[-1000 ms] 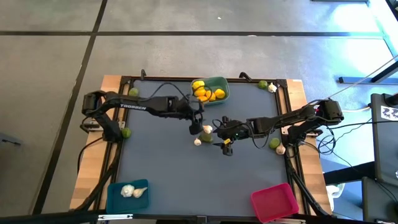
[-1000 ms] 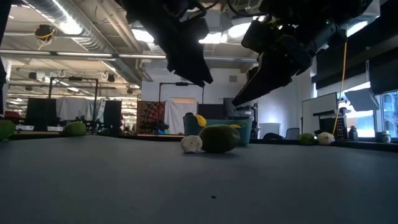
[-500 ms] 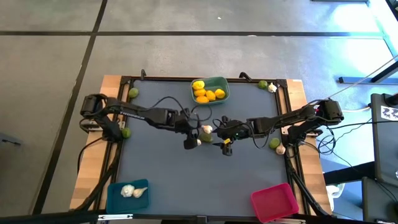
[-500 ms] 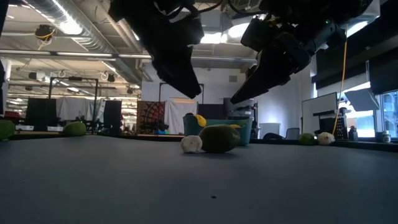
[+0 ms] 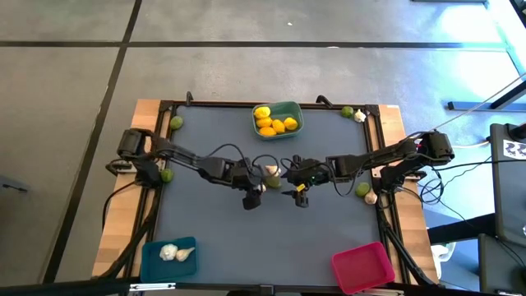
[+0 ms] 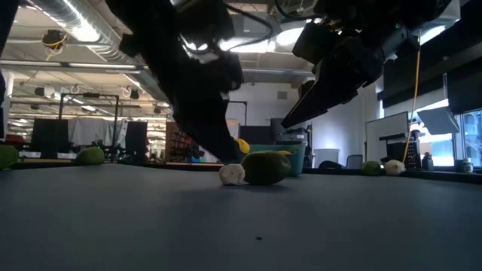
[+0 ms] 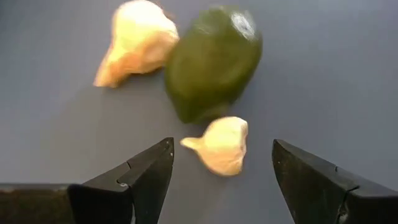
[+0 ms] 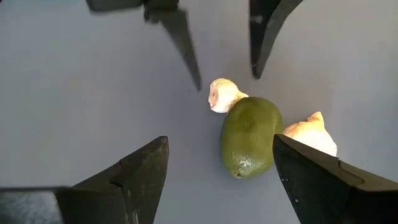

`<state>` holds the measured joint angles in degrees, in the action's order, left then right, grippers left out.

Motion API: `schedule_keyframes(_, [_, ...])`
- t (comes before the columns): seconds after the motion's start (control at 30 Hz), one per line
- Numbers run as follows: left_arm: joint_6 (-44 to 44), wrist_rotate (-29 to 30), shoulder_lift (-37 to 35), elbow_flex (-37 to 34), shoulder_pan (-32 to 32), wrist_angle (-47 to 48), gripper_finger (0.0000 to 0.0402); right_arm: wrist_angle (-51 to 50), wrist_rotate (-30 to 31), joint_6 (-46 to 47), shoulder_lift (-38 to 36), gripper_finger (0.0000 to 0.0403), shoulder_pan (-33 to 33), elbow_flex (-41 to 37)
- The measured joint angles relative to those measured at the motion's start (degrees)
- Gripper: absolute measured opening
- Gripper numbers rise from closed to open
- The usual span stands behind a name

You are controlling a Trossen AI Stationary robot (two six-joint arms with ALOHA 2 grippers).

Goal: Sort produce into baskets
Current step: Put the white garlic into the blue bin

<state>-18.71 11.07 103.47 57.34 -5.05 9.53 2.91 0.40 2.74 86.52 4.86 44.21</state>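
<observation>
Your left hand (image 7: 221, 180): fingers spread, empty, low over small garlic (image 7: 221, 145) mid-desk (image 5: 214, 222). Garlic touches lime (image 7: 211, 62); second garlic (image 7: 134, 40) beside. Your right hand (image 8: 221, 186): wide open, empty, near same cluster.

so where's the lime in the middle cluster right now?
High view: the dark green lime lies mid-table between the open left gripper and right gripper, touching two white garlic bulbs.
</observation>
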Motion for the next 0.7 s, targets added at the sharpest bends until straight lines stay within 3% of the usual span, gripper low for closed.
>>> schedule_keyframes(0.43, [-1.86,0.11,4.1,0.0,-0.28,-4.63,0.0262,0.09,0.0,-0.07,0.02,0.0287,0.0,0.0])
schedule_keyframes(0.7, [-0.27,0.11,4.1,0.0,-0.28,-5.21,0.0192,0.1,0.0,-0.07,0.02,0.0287,0.0,0.0])
